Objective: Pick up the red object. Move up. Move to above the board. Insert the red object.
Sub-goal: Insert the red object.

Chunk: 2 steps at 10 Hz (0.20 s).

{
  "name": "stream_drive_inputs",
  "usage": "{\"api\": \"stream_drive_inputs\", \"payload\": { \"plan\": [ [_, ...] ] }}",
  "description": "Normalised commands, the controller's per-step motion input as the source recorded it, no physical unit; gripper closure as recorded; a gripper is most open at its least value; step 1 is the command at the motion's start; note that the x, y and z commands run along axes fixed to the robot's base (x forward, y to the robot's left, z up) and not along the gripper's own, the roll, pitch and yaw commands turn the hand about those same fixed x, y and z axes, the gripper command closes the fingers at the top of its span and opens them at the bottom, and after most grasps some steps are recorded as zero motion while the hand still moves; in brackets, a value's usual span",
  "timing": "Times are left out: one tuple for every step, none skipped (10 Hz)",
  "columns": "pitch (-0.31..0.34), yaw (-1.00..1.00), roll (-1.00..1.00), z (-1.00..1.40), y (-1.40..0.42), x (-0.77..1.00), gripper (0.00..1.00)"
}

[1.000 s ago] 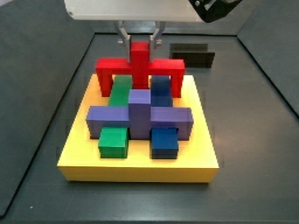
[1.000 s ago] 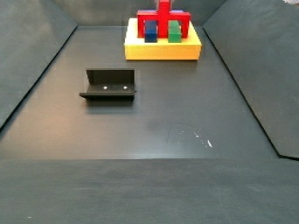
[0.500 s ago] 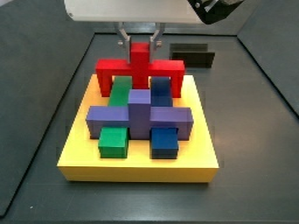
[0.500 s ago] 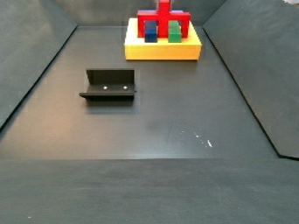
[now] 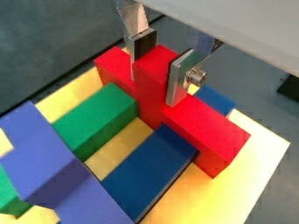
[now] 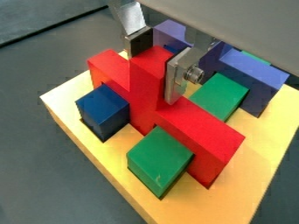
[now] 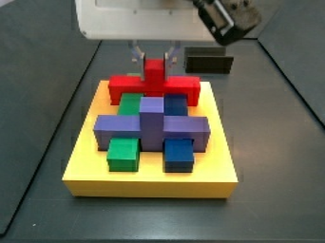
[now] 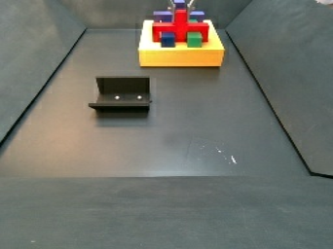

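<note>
The red object (image 7: 154, 85) stands low on the far part of the yellow board (image 7: 152, 180), its crossbar down among the blocks and its stem upright. In both wrist views the gripper (image 5: 160, 74) (image 6: 156, 72) straddles the top of the red stem (image 5: 193, 122) (image 6: 176, 131), its silver fingers (image 5: 181, 77) against both sides, shut on it. Green (image 7: 122, 152), blue (image 7: 180, 152) and purple (image 7: 152, 123) blocks sit on the board in front of it. In a side view the board (image 8: 182, 56) is at the far end with the gripper (image 8: 180, 8) above it.
The dark fixture (image 8: 121, 94) stands on the grey floor tray, left of the middle; it also shows behind the board in a side view (image 7: 210, 60). The tray's raised walls (image 8: 39, 88) run along both sides.
The gripper has moved down with the red object. The crossbar that stood above the board now sits low on it, between the blocks.
</note>
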Motion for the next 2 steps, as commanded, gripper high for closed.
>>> {"api": "stream_drive_inputs", "payload": {
  "plan": [
    [0.0, 0.0, 0.0, -0.2, 0.0, 0.05, 1.0],
    [0.0, 0.0, 0.0, 0.0, 0.0, 0.0, 1.0]
  ]
}}
